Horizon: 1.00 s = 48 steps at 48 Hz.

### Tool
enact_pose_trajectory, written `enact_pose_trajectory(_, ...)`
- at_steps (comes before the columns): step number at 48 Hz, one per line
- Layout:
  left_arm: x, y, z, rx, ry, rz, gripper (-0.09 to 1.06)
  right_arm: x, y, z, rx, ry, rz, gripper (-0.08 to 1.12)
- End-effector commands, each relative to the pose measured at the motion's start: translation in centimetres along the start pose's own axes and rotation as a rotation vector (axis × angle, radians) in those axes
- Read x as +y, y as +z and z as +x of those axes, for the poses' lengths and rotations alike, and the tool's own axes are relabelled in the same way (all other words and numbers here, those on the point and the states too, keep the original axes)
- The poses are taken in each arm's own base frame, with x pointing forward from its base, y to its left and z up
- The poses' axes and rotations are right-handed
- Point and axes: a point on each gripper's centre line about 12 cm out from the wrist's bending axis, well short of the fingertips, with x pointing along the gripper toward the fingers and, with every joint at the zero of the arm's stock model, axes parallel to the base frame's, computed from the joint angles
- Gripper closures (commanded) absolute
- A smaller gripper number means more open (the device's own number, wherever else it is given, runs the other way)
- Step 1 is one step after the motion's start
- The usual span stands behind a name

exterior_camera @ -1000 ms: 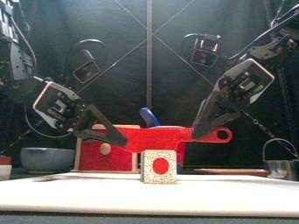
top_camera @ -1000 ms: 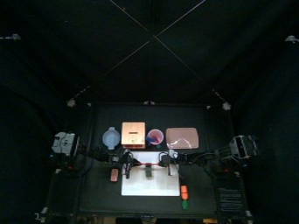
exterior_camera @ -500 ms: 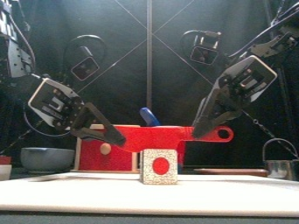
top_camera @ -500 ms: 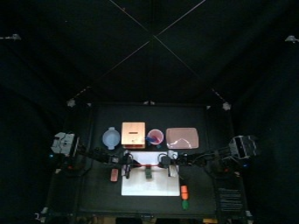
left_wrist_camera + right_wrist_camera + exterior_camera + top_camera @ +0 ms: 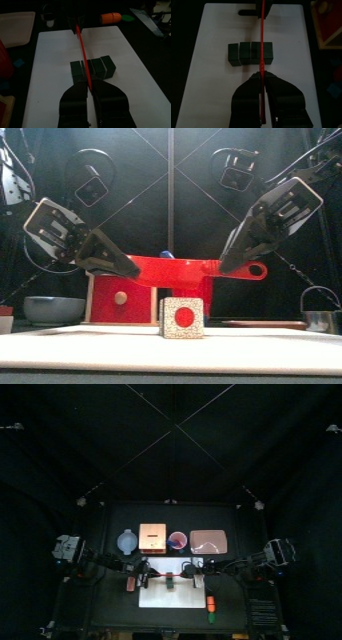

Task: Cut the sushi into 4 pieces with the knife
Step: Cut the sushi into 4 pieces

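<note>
Red knife (image 5: pixel 181 271) poised above sushi (image 5: pixel 183 317)
Left tool (image 5: pixel 89 91) and right tool (image 5: pixel 260 79) clamp its ends; next, press straight down onto a seam.

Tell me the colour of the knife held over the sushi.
Red. The knife shows best in the front view, above the sushi roll.

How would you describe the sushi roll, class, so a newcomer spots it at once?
Start at the white cutting board, the slab nearest the front. At its middle, under the red knife, lies the sushi roll. It alone is a row of dark green blocks.
</note>
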Motion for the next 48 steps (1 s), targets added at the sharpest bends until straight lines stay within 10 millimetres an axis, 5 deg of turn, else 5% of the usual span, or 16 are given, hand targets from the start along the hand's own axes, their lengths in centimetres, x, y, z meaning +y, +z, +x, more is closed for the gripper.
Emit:
enact_pose_trajectory(1,0.2,1.0,0.6,-0.038,0.007,0.000,0.61,-0.2,2.4,-0.4,-0.073,-0.006,-0.003,1.02)
enact_pose_trajectory(48,0.7,-0.4,1.7,0.005,0.022,-0.007,0.61,-0.5,0.7,0.7,-0.017,-0.015,-0.002,1.02)
